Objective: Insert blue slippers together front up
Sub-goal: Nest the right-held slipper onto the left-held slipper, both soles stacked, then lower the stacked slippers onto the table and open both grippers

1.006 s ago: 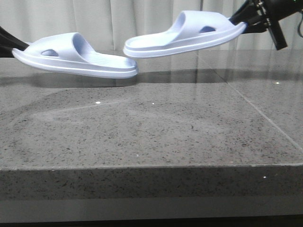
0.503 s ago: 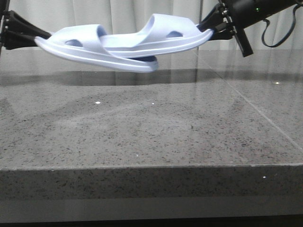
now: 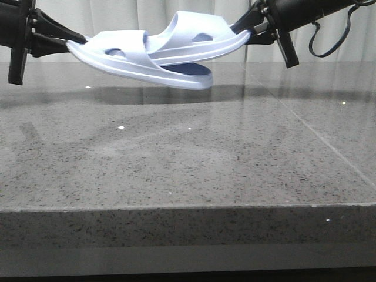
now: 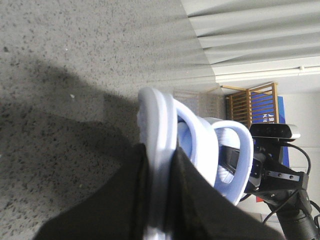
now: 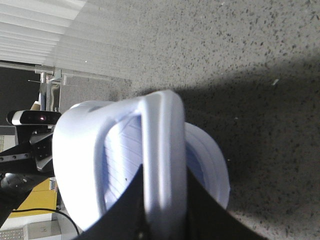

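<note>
low front view; both wrist views share the slippers (image 3: 158,53).

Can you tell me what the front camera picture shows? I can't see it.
Two pale blue slippers, the left slipper and right slipper, hang crossed together above a grey stone table. The left gripper and right gripper each hold one.

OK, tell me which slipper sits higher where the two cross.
The slipper held by the right gripper: this right-hand slipper lies over the left-hand slipper, whose free end dips lowest toward the table.
</note>
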You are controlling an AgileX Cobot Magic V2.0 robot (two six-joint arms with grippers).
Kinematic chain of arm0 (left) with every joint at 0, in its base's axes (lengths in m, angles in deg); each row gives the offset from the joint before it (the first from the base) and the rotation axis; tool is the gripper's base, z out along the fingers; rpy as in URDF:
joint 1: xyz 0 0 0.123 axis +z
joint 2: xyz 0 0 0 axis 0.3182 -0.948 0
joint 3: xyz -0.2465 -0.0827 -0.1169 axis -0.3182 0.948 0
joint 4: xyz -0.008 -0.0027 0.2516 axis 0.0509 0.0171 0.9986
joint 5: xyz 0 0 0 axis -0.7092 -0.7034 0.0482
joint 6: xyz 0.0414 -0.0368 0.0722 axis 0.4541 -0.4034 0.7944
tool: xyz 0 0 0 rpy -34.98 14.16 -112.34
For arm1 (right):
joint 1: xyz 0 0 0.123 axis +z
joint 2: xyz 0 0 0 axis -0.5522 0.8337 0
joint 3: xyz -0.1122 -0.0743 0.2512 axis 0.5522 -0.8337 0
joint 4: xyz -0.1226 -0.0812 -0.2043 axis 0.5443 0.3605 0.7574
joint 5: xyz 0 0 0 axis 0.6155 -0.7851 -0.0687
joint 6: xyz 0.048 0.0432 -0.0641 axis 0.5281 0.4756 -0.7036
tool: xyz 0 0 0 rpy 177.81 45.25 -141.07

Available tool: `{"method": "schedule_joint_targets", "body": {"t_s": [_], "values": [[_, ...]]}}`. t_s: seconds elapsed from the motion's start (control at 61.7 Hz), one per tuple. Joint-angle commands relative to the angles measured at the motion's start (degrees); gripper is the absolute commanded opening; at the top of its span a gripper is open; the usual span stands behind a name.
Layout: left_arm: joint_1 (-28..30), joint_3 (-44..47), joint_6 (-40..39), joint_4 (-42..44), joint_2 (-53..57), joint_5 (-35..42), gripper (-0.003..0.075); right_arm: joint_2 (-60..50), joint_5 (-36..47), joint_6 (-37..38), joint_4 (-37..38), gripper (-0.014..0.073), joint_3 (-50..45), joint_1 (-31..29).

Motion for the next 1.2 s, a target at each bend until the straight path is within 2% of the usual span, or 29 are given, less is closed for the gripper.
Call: {"method": "schedule_joint_targets", "body": {"t_s": [0.0,0.26,0.633,0.827,0.925,1.038,1.184], "values": [[-2.88,-1.27,-0.49,-6.36,3.66,-6.05,-0.0020,-3.24,-3.18,-0.52,-6.23,-0.0109,1.87,1.28],[-5.39,-1.27,-0.38,-6.64,3.66,-4.60,-0.0020,-3.24,-3.24,-0.52,-6.17,-0.0109,1.87,1.28],[-5.66,-1.27,-0.03,-6.48,3.66,-4.36,-0.0020,-3.24,-3.52,-0.52,-6.11,-0.0102,1.87,1.32],[-5.16,-1.27,-0.03,-2.95,3.66,-4.22,-0.0012,-3.24,-3.65,-0.52,-2.82,-0.0014,1.87,0.94],[-4.37,-1.27,-0.03,-1.40,3.66,-4.22,0.0046,-3.24,-3.91,-0.52,-1.25,0.0075,1.87,0.44],[-2.75,-1.27,-0.03,-0.73,3.66,-4.71,0.0159,-3.24,-4.50,-0.52,-0.82,0.0155,1.93,-0.60],[-0.47,-1.27,-0.03,0.66,3.66,-5.51,0.0293,-3.47,-5.88,-0.52,-0.47,0.0165,2.15,-2.87]]}}
